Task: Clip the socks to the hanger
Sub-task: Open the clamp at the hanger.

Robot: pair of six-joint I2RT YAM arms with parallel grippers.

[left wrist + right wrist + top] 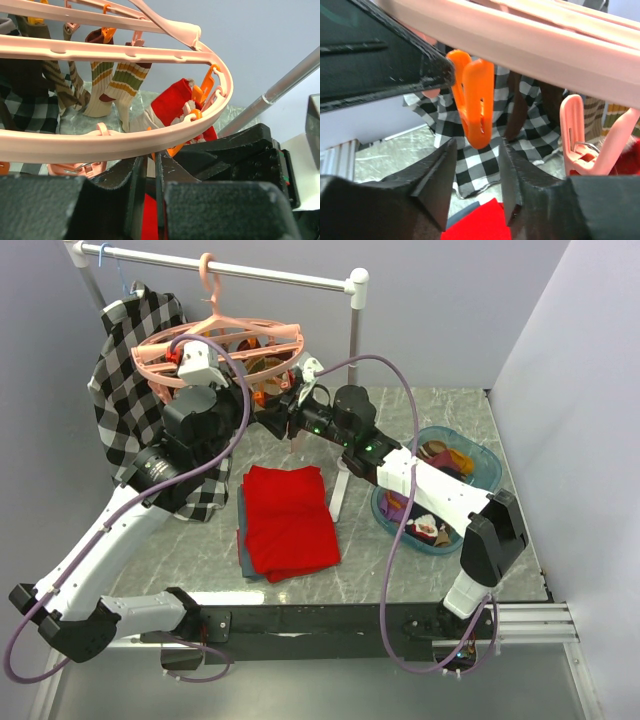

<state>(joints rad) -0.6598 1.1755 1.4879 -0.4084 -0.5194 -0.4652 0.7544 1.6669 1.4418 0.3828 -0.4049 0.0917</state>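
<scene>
Right gripper (477, 150): open, straddling the tip of an orange clip (475, 107) hanging at 12 o'clock from the hanger (530, 45). Left gripper (150, 165): shut at an orange clip (149, 215), hanger rim at 12 o'clock, striped socks (120, 90) clipped at 11 o'clock.

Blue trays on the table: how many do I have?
2, both on the right: the far tray beside the right arm, the near tray partly under it.
</scene>
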